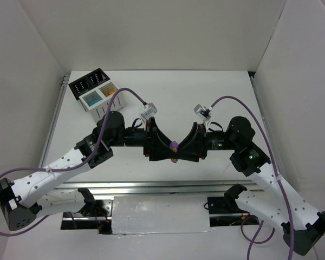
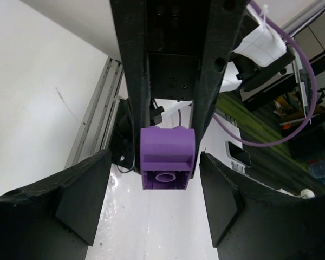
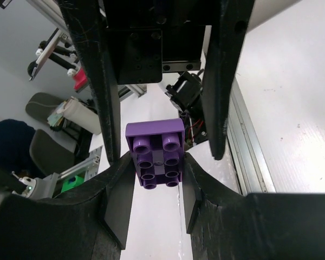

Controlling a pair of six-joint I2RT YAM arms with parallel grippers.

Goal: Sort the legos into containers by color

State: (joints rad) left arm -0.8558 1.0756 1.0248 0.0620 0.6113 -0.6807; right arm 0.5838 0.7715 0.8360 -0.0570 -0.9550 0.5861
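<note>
A purple lego (image 1: 174, 145) hangs above the table's middle, between my two grippers, which face each other. My right gripper (image 1: 182, 147) is shut on it: in the right wrist view its fingers (image 3: 119, 189) press both sides of the studded brick (image 3: 155, 154). My left gripper (image 1: 163, 146) is open, its fingers (image 2: 81, 195) wide apart on either side of the brick (image 2: 167, 158) without touching it. The containers stand at the back left, a black pair (image 1: 90, 82) and a white pair (image 1: 101, 98), with small coloured pieces inside. No other legos show.
White walls close in the table on the left, back and right. A metal rail (image 1: 151, 187) runs along the near edge by the arm bases. Purple cables (image 1: 131, 92) arc over both arms.
</note>
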